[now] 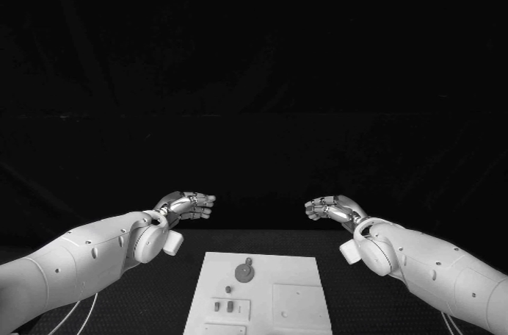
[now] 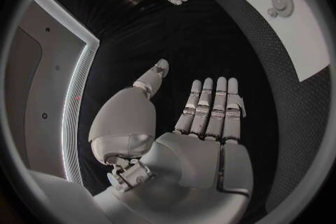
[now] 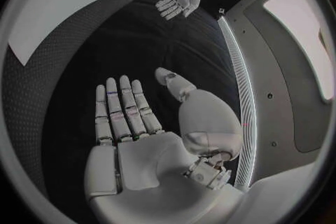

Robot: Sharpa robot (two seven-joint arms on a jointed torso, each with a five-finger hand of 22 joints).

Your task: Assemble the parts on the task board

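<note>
- Nearest the head camera lies the task board (image 1: 259, 294), a white plate on the black table (image 1: 138, 305), bearing a round toothed part (image 1: 246, 273) toward its far end and small parts (image 1: 225, 304) nearer the robot.
- Both hands hover above the table beyond the board's far edge, well apart from it and from each other.
- Left hand (image 1: 186, 206): fingers (image 2: 210, 106) stretched out side by side, thumb apart, holding and touching nothing.
- Right hand (image 1: 332, 208): fingers (image 3: 122, 106) likewise extended, palm bare.
- Judgement: this pose fits either readiness to reach or withdrawal after work; whether the parts are seated, I cannot tell.
</note>
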